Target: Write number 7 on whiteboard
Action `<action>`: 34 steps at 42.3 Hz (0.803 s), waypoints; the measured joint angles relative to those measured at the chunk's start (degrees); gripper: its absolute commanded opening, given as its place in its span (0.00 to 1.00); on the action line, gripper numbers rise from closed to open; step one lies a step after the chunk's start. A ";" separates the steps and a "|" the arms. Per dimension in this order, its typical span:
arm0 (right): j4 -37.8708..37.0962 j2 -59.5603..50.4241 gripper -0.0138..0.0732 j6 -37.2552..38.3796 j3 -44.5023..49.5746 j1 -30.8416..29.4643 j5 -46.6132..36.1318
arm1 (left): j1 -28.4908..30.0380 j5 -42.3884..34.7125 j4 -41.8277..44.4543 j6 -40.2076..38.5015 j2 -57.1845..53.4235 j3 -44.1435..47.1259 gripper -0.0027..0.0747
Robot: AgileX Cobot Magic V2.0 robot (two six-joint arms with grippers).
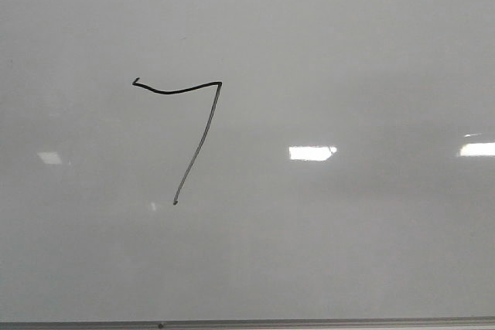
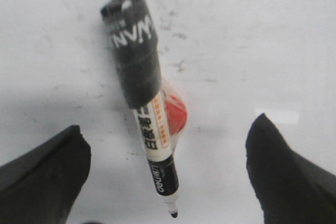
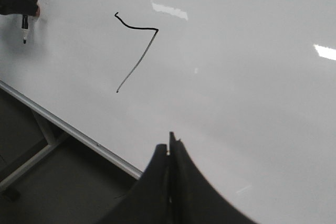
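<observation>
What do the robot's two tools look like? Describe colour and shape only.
Left tool: two matte black wedge-shaped fingers tapering to blunt points. Right tool: matching black fingers, curved, narrowing to thin tips. No cables or markings show.

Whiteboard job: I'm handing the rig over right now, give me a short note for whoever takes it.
Left gripper: open, fingers wide apart, holding nothing. A capless marker lies on the whiteboard between them, tip bare.
Right gripper: shut and empty, hovering over the board near its lower edge.
Done: the number 7 is drawn, with a dark wavy top stroke and a fainter slanted downstroke.
Left: probably nothing to write; the marker's cap is not in view.
</observation>
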 measured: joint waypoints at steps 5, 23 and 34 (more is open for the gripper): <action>0.00 0.00 0.08 0.00 0.00 0.00 0.00 | 0.00 3.67 0.00 0.00 -8.09 0.00 0.79; 0.00 0.00 0.08 0.00 0.00 0.00 0.04 | 0.00 18.81 0.00 0.00 -42.61 0.66 0.37; 0.00 0.00 0.08 0.00 0.00 0.00 0.04 | 0.00 24.64 0.19 0.00 -55.67 0.63 0.01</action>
